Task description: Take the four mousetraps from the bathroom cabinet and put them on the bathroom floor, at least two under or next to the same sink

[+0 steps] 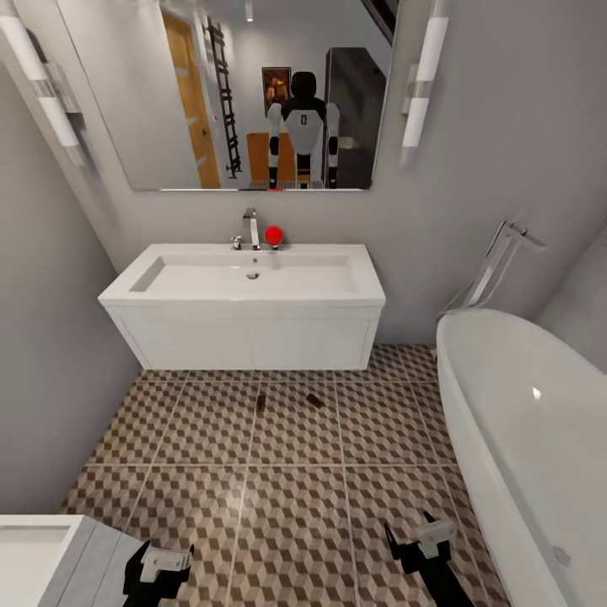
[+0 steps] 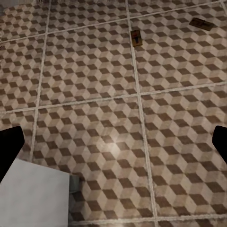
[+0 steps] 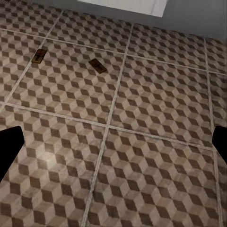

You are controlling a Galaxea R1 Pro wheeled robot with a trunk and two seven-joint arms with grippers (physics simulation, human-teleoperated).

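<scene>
Mousetraps, two of them (image 1: 261, 402) (image 1: 314, 399), lie on the floor (image 1: 295, 506) just in front of the sink (image 1: 244, 282), near each other. Left fingers (image 1: 158, 563) and right fingers (image 1: 419, 539) are released and hold nothing.

Bathroom floor (image 1: 295, 497) lay open between both pincers and the bathroom sink (image 1: 244, 282). Two mousetraps (image 1: 260, 402) (image 1: 314, 399) lay on the tiles just before the wall-hung vanity, apart from each other. Bathtub (image 1: 523, 421) bounded the right side; a white bench corner (image 1: 51, 548) intruded near the left pincer (image 1: 158, 566).
</scene>
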